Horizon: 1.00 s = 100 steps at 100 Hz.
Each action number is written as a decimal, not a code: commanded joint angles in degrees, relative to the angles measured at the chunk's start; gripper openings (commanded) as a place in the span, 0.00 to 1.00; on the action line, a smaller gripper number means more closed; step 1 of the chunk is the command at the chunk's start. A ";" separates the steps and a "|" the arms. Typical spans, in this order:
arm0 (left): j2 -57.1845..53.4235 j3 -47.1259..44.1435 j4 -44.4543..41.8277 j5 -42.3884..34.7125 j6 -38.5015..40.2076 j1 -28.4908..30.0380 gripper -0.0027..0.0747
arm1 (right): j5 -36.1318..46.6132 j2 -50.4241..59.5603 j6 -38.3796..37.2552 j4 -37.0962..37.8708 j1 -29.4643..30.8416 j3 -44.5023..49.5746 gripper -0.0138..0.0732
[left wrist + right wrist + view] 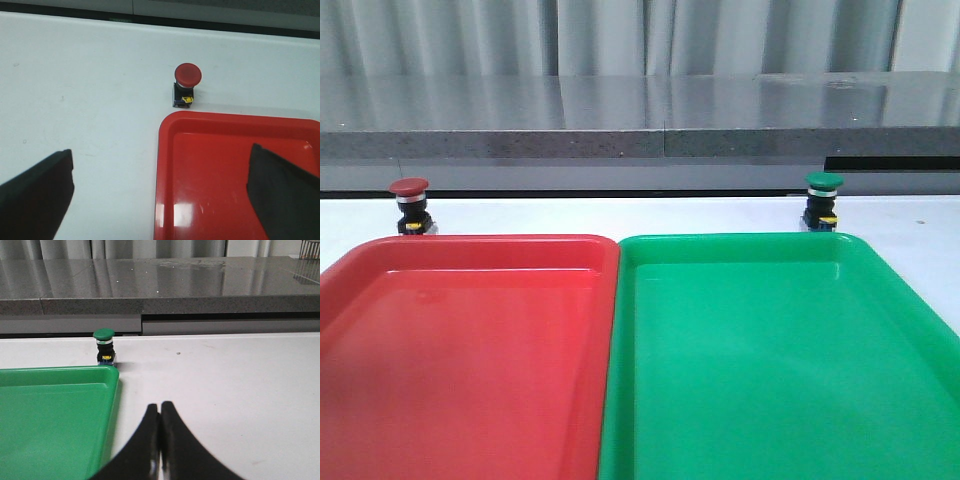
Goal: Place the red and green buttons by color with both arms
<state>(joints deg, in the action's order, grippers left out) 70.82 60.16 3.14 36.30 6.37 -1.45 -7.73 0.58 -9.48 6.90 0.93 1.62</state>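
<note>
From the front, I see the red button (410, 207) standing upright on the white table (620, 215), cap up, its long axis vertical, just behind the far left corner of the red tray (470, 350). The green button (822, 203) stands upright the same way just behind the far edge of the green tray (780, 360), toward its right corner. Each button shows a yellow tab low on the side facing the camera. The two trays lie side by side with their rims touching, the red one on the left. Neither of my arms shows in this view.

In my left wrist view, my left gripper (160, 195) is spread wide, one finger (35, 195) over bare table and the other over the red tray (210, 165). The red button (186, 85) sits on the table just beyond the tray's corner, apart from my fingers, cap up, yellow tab facing the tray.

In my right wrist view, my right gripper (160, 412) has its fingertips pressed together with nothing between them, over the table beside the green tray (50, 410). The green button (104, 346) stands upright just past the tray's corner, well apart from my fingers.
</note>
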 commanded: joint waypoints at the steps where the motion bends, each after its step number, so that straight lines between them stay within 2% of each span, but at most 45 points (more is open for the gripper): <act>1: 3.51 5.07 0.29 -4.25 0.01 -1.03 0.89 | 4.54 0.88 0.30 0.04 0.34 -0.93 0.08; 24: 16.38 14.47 -0.71 -4.37 -1.13 -4.79 0.89 | 4.54 0.88 0.30 0.04 0.34 -0.93 0.08; 59: 31.80 26.27 -1.09 -4.50 -1.13 -5.42 0.89 | 4.54 0.88 0.30 0.04 0.34 -0.93 0.08; 100: 42.29 32.50 -1.09 -5.45 -1.13 -5.42 0.89 | 4.54 0.88 0.30 0.04 0.34 -0.93 0.08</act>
<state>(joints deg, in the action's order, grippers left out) 114.74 89.92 1.94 34.10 5.16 -6.63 -7.73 0.58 -9.48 6.90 0.93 1.62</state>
